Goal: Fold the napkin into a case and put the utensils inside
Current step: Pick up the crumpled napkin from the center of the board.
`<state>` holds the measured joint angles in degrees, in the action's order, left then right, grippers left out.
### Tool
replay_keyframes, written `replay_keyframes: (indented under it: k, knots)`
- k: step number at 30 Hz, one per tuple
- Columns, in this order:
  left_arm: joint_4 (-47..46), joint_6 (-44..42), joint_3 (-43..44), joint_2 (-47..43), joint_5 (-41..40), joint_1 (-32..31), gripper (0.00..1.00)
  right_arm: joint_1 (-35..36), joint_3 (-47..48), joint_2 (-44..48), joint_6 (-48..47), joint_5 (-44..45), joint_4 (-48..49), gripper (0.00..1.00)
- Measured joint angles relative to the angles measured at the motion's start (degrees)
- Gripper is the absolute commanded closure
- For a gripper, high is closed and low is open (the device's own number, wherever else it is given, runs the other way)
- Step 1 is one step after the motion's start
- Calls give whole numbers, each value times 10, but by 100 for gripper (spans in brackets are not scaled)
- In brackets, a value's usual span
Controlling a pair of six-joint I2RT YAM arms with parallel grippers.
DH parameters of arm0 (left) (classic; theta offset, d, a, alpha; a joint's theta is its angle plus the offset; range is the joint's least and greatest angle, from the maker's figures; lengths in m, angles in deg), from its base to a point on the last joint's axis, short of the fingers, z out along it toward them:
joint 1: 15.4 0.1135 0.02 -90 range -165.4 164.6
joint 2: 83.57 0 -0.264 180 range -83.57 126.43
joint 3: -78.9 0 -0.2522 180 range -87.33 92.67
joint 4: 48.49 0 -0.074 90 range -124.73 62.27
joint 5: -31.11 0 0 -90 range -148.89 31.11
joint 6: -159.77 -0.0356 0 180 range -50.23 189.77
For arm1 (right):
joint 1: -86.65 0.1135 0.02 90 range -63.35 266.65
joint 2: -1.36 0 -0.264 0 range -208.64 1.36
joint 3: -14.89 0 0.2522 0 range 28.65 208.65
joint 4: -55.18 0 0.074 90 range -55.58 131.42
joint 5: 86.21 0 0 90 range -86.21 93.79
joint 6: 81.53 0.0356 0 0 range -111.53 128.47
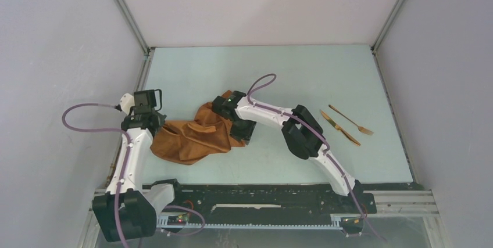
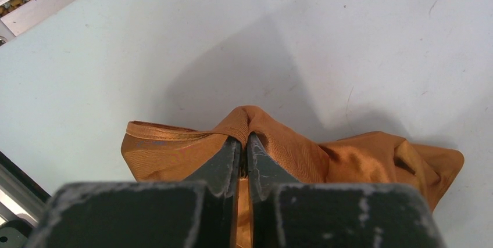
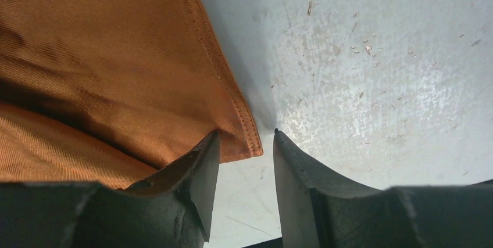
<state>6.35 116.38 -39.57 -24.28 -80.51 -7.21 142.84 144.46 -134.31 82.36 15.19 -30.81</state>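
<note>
Worktop (image 1: 261, 68): pale blue-green and lightly scuffed, with fine specks visible in the right wrist view.
Napkin (image 1: 189, 137): rust-orange cloth in a loose, crumpled heap left of the worktop's centre, nearer the near edge than the far one. It is not folded into any case shape.
Left end effector (image 2: 244, 146): at the napkin's left end, close to the left edge of the worktop. The jaws are narrow and pinched on a raised ridge of the cloth, which bunches up around the tips.
Right end effector (image 3: 246, 135): at the napkin's far right part. The jaws are moderately apart and grip nothing. A stitched corner of the napkin lies against the inner side of one finger and reaches partway into the gap, with bare worktop filling the rest of it.
Utensils: a golden fork (image 1: 352, 120) and knife (image 1: 339, 127) flat on the right side of the worktop. They lie just beside each other, both slanted the same way, with the fork nearer the right edge. They are well apart from the napkin, and neither arm touches them.
</note>
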Motion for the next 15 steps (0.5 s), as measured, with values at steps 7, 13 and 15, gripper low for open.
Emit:
replay_keyframes:
  k: [7,13,15]
  knots:
    - [0,0,0,5,14,14,90,8,50,-30,3,16,-36,78]
    - [-9,-2,0,20,32,16,83,-2,-81,44,17,16,53,100]
    - [-14,-4,0,28,42,17,82,-10,-180,104,20,15,105,100]
